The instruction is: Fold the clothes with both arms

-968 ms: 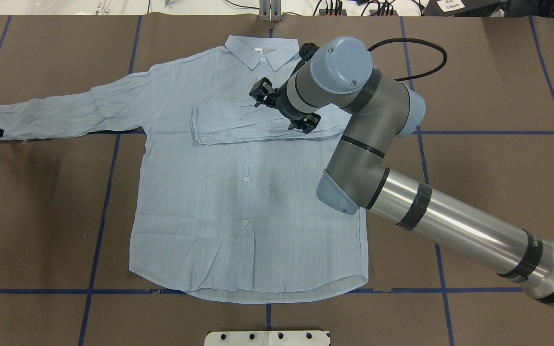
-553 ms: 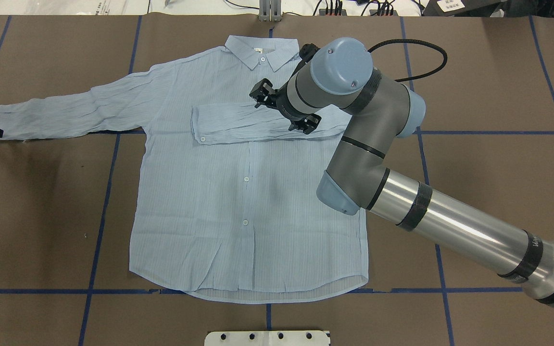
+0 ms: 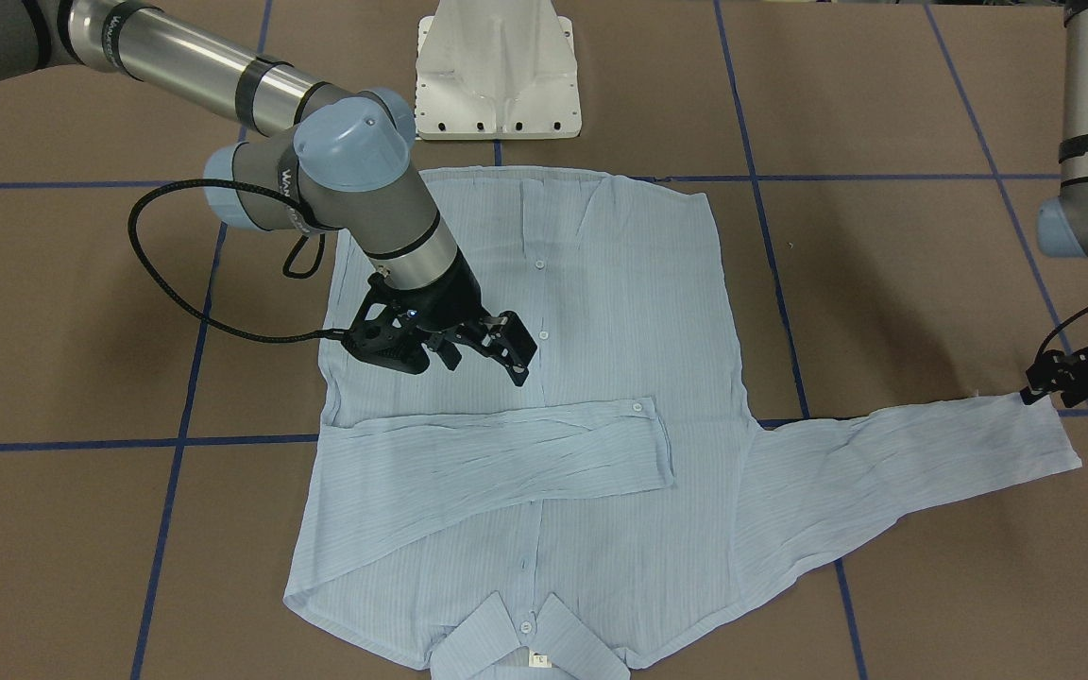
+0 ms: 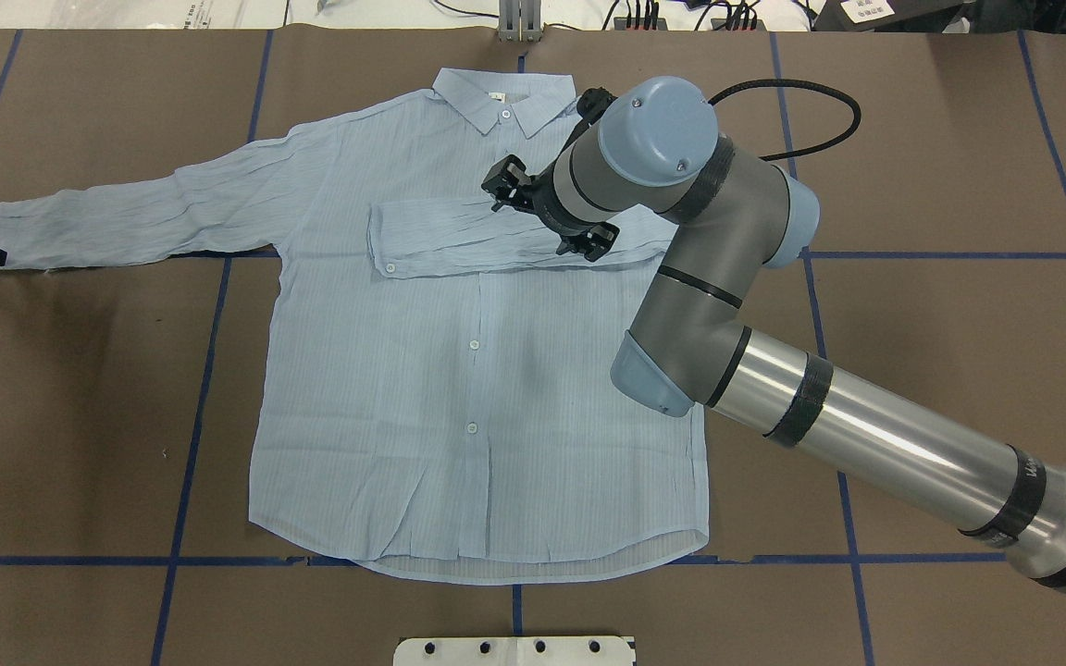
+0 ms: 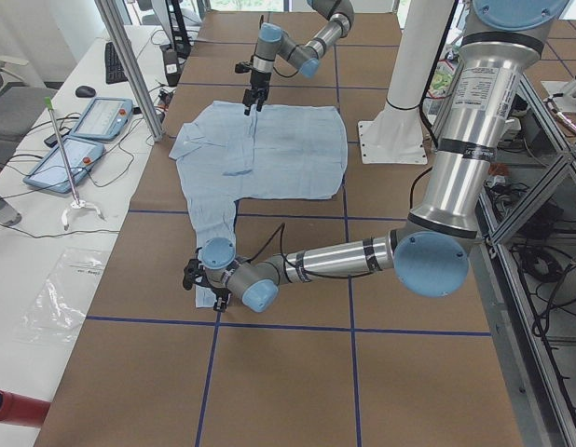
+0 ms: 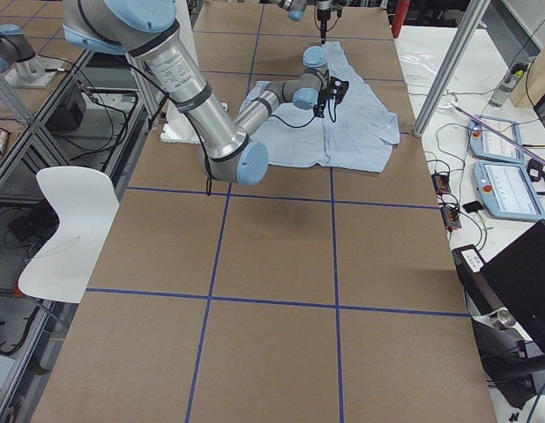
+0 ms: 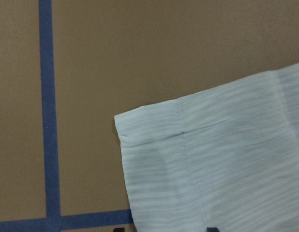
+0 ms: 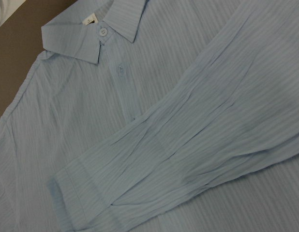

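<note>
1. Right claw (image 3: pixel 478 359) hangs spread open above the shirt (image 3: pixel 620 283) in the front-facing view, near the sleeve folded across the chest. The pale-blue, finely striped shirt lies flat, buttons up, on the brown desk (image 3: pixel 884 283), which is gridded with blue tape (image 3: pixel 128 444). The left claw (image 3: pixel 1063 378) sits at the outstretched sleeve's cuff.
2. Overhead: the collar lies far from the robot and the hem near it. The right claw's fingers (image 4: pixel 502 178) stand wide apart above the folded sleeve.
3. Exterior left: a white side desk (image 5: pixel 27 214) carrying tablets (image 5: pixel 103 116) runs alongside.
4. Exterior right: the shirt lies at the desk's far end, under the right claw.
5. Left wrist: the cuff corner lies flat beside a tape line. Two fingertips (image 7: pixel 212 229) at the bottom edge stand apart, unclosed, with cloth between them.
6. Right wrist: the collar, white label and crumpled sleeve fill the view.
</note>
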